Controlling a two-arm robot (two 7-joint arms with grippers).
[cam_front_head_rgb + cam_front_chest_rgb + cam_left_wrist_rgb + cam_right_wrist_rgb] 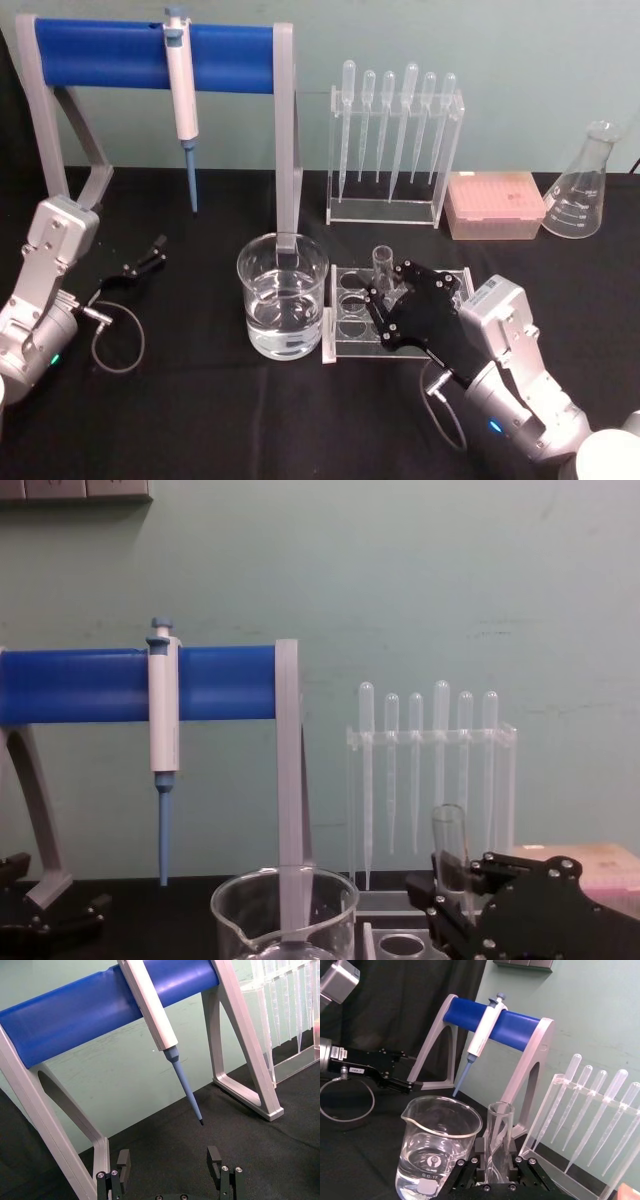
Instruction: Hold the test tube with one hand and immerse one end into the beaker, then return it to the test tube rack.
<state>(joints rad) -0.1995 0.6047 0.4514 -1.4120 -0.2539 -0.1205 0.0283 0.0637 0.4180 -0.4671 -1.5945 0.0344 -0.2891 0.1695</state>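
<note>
The test tube [382,262] stands upright at the clear rack [338,352], just right of the water-filled beaker [246,272]. My right tool [386,290] is clamped on the tube's sides. My left tool [150,252] is parked far left over the black desk [220,420], its fingers apart.

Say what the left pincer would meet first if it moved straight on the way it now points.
Probably the blue tip of the white-and-blue pipettor hanging on the blue-barred grey stand: it sits ahead of the open left pincer, slightly above. Depth is unclear, so it might pass beneath.
</note>
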